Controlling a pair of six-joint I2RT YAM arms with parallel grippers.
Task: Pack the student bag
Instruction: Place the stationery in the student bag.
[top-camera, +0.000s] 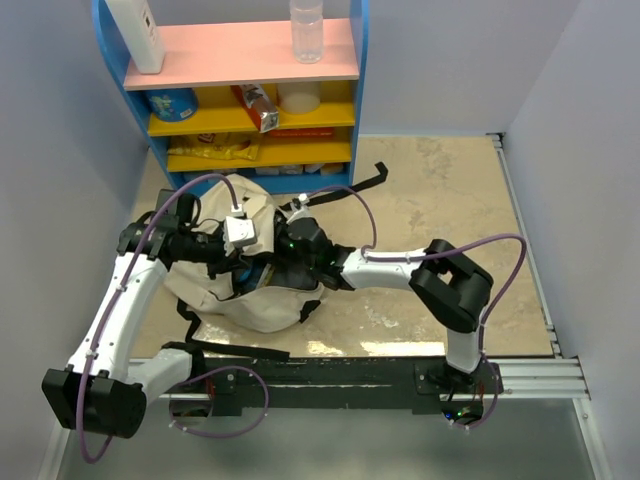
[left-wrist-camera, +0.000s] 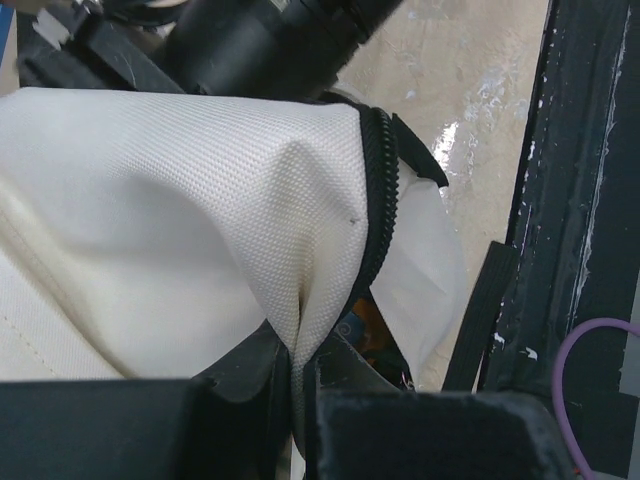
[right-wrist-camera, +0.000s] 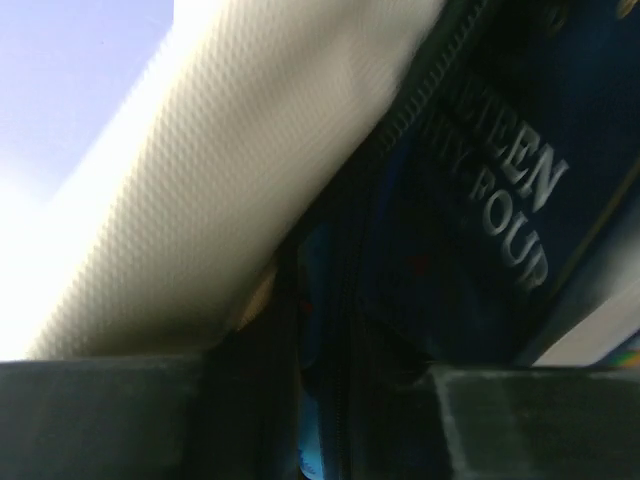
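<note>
Left pincer (left-wrist-camera: 297, 375) is clamped shut on a fold of cream fabric, just beside the black zipper (left-wrist-camera: 381, 190) of the student bag (top-camera: 262, 308). The left wrist view shows the cloth squeezed between its 2 fingers.

In the overhead view, the bag's mouth lies at 3 o'clock from this pincer. The right pincer (top-camera: 292, 256) reaches into the mouth from the 3 o'clock side. Its own camera shows the cream rim and zipper running close past its fingers. Just beyond them, inside the bag, is a dark blue item (right-wrist-camera: 500, 200) with pale lettering. It cannot be told whether this pincer grips anything.

The bag lies crumpled on the desk (top-camera: 440, 200), left of centre, between the 2 pincers and touching both. Its long axis seems to run roughly from 12 o'clock to 6 o'clock, with the mouth raised near the middle. The left arm is nearer the bag's bulk, and the right arm stretches across the desk to reach it. The coming move probably depends on the left pincer holding the rim up so the right can work inside.

A black strap (top-camera: 350, 187) trails off toward 2 o'clock. At 12 o'clock, just beyond the bag, stands a blue shelf unit (top-camera: 361, 100). Its pink and yellow shelves hold bottles and packets. Pale walls close the space in at 9 o'clock and 3 o'clock.
</note>
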